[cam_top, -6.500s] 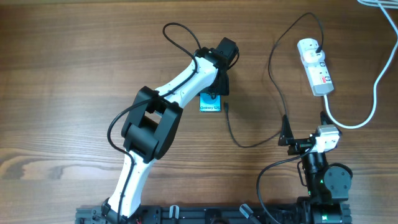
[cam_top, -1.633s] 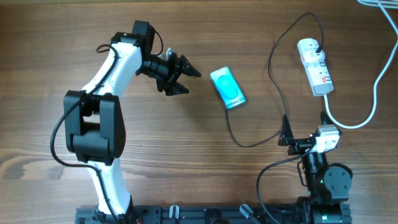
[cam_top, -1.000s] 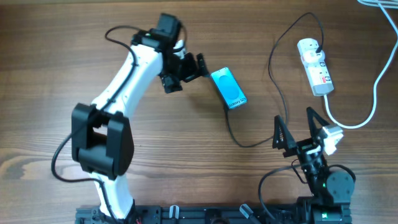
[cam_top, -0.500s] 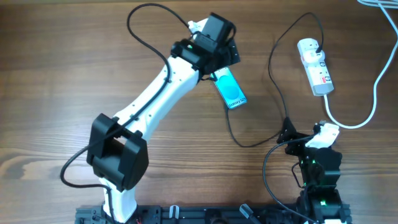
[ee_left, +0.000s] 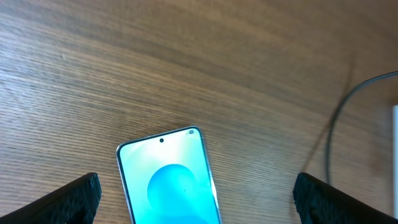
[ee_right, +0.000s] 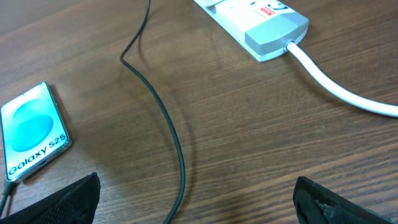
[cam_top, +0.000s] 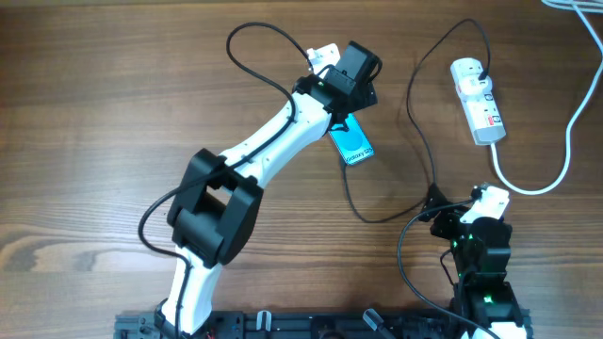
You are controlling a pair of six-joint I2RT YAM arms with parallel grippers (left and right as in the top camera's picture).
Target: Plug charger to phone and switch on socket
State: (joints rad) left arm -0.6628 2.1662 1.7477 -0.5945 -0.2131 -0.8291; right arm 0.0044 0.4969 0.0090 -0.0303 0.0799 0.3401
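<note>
left hand (ee_left: pixel 208 202) released above flat cyan-screen smartphone (cam_top: pixel 350 141), centre of wooden counter (cam_top: pixel 94 94) | right hand (ee_right: pixel 205 202) released, phone's 5 o'clock | thin black charger cable (cam_top: pixel 412 104) leads to white plastic power strip (cam_top: pixel 476 113), phone's 3 o'clock

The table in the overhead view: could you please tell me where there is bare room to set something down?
The widest bare wood is the table's left half, beyond the left arm. A smaller patch lies between that arm and the charger loop, on the near side of the phone. The right side is crowded: charger, socket, white cord, right arm.
</note>
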